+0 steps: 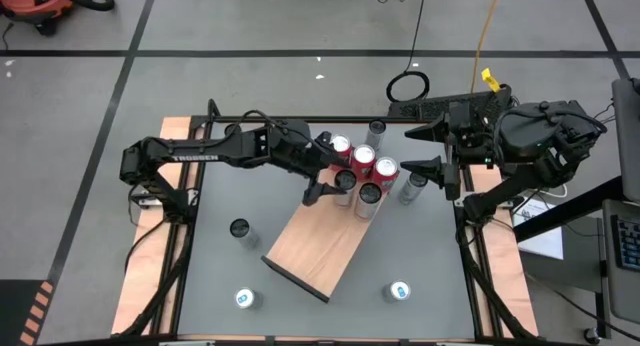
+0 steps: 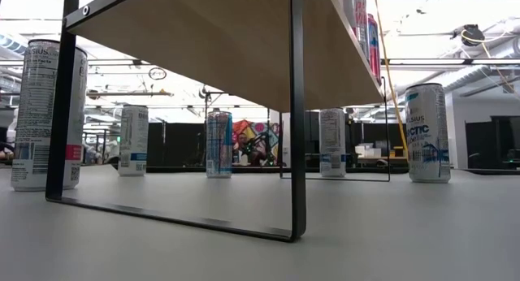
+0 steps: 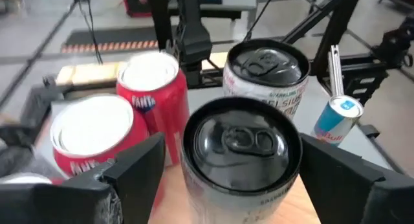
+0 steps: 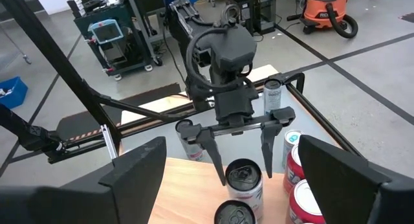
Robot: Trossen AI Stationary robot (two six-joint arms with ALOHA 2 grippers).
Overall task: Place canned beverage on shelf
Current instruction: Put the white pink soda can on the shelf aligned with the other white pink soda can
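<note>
The shelf [image 1: 310, 248] is a light-brown board on black legs, standing on the grey table. Several cans stand at its far end: red ones [image 1: 363, 158] and two dark-topped ones. My left gripper [image 1: 332, 182] is open. Its fingers [image 3: 139, 169] stand level on either side of the nearer dark-topped can [image 3: 242, 149], which rests upright on the board with a narrow gap beside it. The right wrist view shows the same fingers [image 4: 218, 156] flanking that can [image 4: 244, 175]. My right gripper [image 1: 428, 151] hangs open and raised beyond the shelf's far right corner, with nothing between its fingers.
Loose cans stand on the table: a dark-topped one [image 1: 239, 229] left of the shelf, two [image 1: 246, 299] [image 1: 399, 291] near the front edge, a silver-blue one [image 1: 412, 186] right of the shelf, one [image 1: 376, 134] at the back. The shelf's black leg [image 2: 297, 110] crosses the low view.
</note>
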